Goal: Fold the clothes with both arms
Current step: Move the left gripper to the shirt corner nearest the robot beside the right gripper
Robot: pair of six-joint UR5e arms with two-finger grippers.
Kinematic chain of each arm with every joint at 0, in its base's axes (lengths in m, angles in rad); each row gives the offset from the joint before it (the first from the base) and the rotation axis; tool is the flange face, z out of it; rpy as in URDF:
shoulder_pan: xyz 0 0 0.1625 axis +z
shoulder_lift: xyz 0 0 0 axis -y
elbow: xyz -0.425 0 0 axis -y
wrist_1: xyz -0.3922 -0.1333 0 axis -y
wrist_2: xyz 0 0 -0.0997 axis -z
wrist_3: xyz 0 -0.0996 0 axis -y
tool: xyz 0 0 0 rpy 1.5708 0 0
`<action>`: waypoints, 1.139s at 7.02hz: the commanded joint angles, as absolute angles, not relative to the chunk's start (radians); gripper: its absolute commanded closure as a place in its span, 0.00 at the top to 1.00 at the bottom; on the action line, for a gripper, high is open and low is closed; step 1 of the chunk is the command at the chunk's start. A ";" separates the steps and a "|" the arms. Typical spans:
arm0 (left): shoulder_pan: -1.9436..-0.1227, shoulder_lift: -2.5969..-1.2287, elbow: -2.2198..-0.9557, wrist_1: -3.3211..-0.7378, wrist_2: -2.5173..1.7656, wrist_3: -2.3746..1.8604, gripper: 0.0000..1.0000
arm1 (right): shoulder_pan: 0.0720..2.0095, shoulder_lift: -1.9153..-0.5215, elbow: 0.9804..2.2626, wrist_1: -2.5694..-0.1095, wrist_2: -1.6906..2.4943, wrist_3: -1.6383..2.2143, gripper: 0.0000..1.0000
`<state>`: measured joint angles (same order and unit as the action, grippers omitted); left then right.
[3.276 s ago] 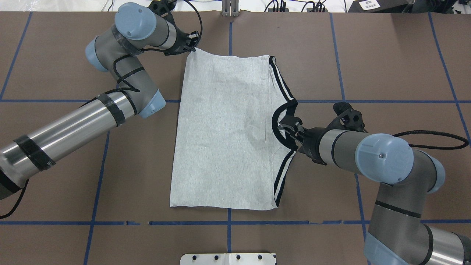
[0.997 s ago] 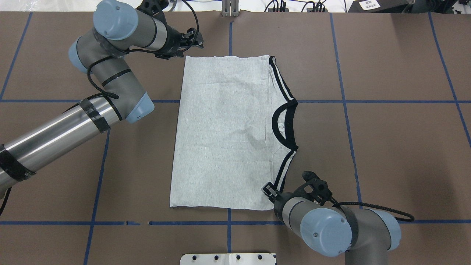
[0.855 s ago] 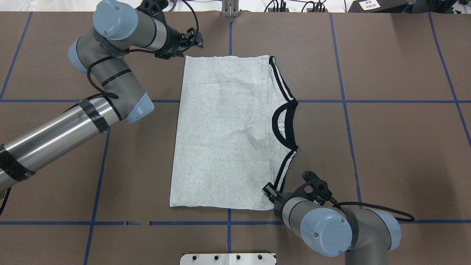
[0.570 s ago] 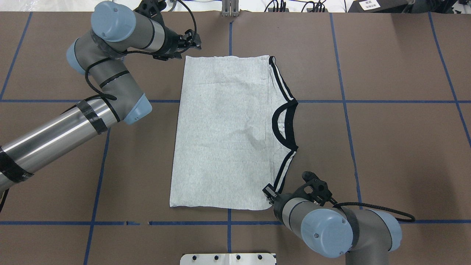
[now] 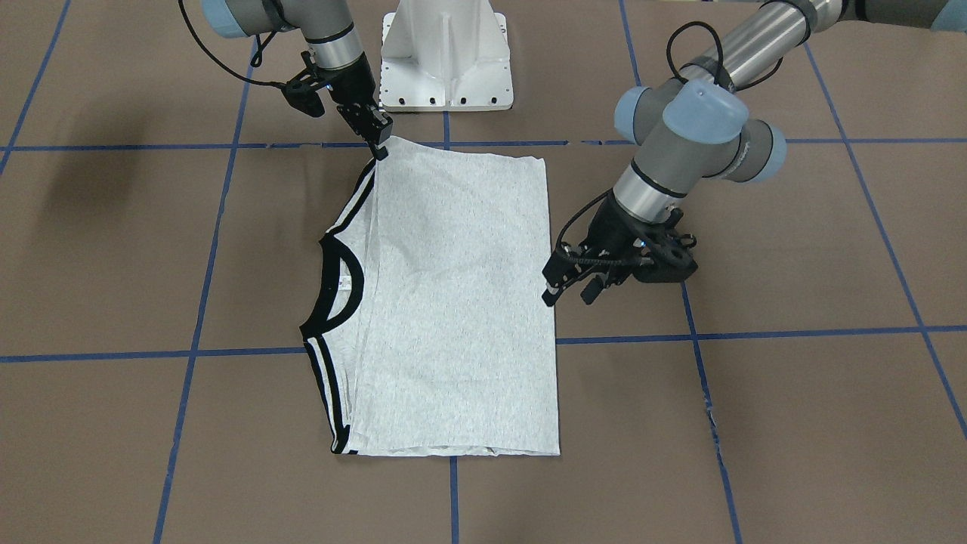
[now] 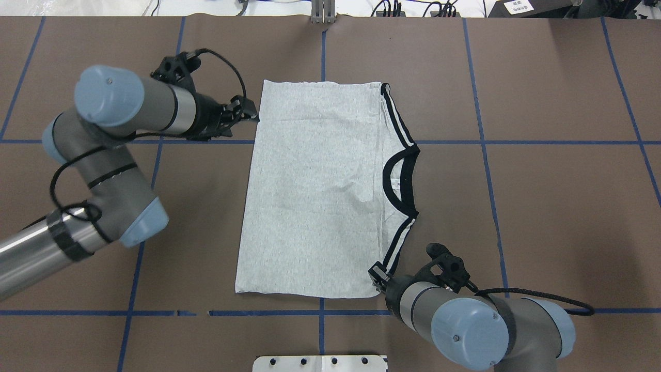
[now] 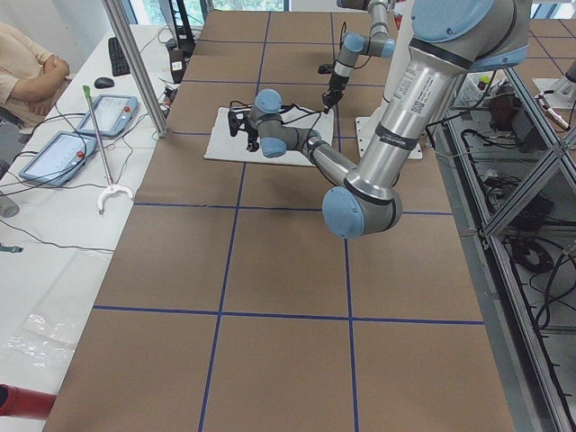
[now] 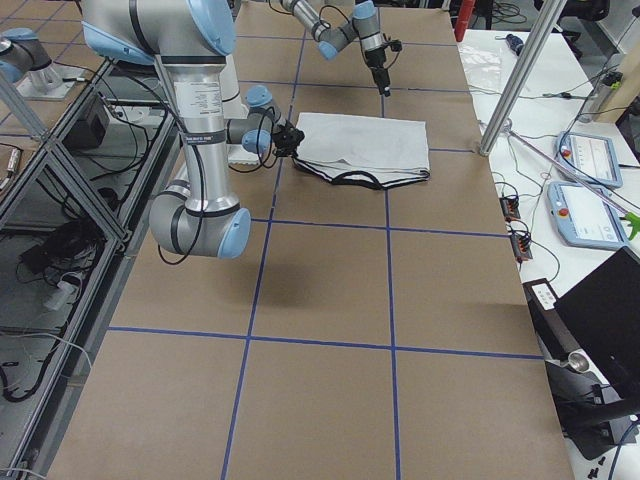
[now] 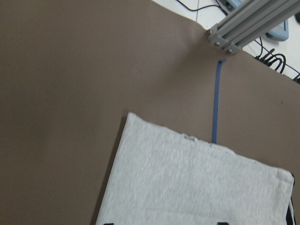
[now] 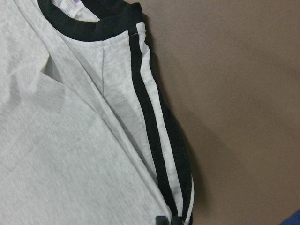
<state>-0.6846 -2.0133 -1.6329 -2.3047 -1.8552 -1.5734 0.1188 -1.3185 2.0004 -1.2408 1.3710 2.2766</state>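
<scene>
I see the right gripper (image 5: 381,149) fingers clamped on the T-shirt (image 5: 453,302) at its striped corner, the left gripper (image 5: 568,296) fingers apart beside the folded edge.

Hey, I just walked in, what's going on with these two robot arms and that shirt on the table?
Two robot arms are folding a grey T-shirt that lies flat on the brown table, its hem already folded up to the collar to make a wide rectangle. The right gripper appears pinched on the striped shoulder corner nearest the robot. The left gripper is open beside the folded edge, towards the far corner, holding nothing. The next fold has not begun.
</scene>
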 commanded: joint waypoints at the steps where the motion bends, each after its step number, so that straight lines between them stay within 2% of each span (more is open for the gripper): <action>1: -0.469 -1.791 -1.863 -2.299 -1.702 -1.743 0.79 | 0.121 -1.325 2.013 -1.241 1.371 2.276 0.00; 4: -0.254 -1.772 -1.897 -2.178 -1.657 -1.983 0.78 | 0.121 -1.325 2.017 -1.243 1.371 2.275 0.00; 6: -0.201 -1.773 -1.896 -2.164 -1.601 -2.016 0.75 | 0.120 -1.325 2.017 -1.241 1.371 2.275 0.00; 7: -0.201 -1.775 -1.898 -2.164 -1.601 -2.016 0.67 | 0.120 -1.325 2.017 -1.241 1.371 2.275 0.00; 8: -0.206 -1.772 -1.908 -2.163 -1.601 -2.016 0.40 | 0.121 -1.325 2.020 -1.241 1.371 2.275 0.00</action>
<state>-0.2047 -1.7735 -1.8995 -2.1656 -1.6037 -2.0135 0.1200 -1.3254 2.0181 -1.2410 1.3714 2.2749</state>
